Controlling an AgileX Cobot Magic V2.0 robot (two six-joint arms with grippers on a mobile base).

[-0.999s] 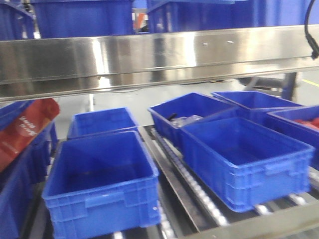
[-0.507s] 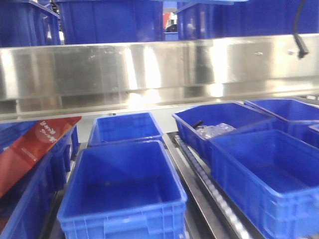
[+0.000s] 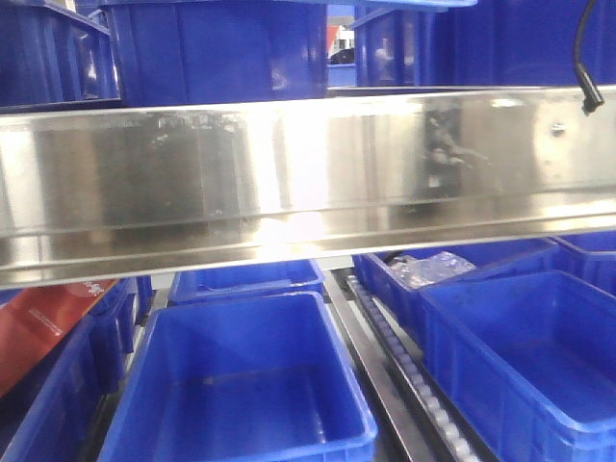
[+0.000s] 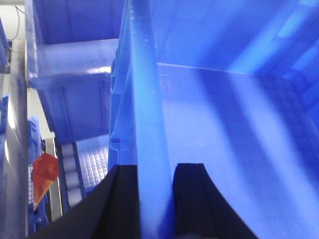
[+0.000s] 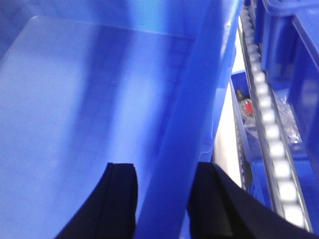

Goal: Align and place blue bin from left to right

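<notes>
1. Evidently the carrying step is under way: both arms are holding the blue bin, which is sitting at the top of the front view, above the steel shelf beam.
2. At the bottom of the left wrist view, the left gripper is straddling the bin's wall, one black finger on each face, clamping onto the rim.
3. The right gripper is doing the same on the opposite wall, with its fingers pressing both faces.
4. Next, I'd judge, the two arms need to be travelling together toward the right. They should be keeping the bin level and square to the roller track, and clearing the bin at lower right before lowering.
5. The held bin is showing a bare floor, so it is carrying nothing.
6. The lower-right bin is also looking empty, while the rear bin behind it is holding a crumpled clear plastic bag.
7. A red packet is lying over the bins at lower left, and the upper-shelf bins are hiding their contents.
</notes>
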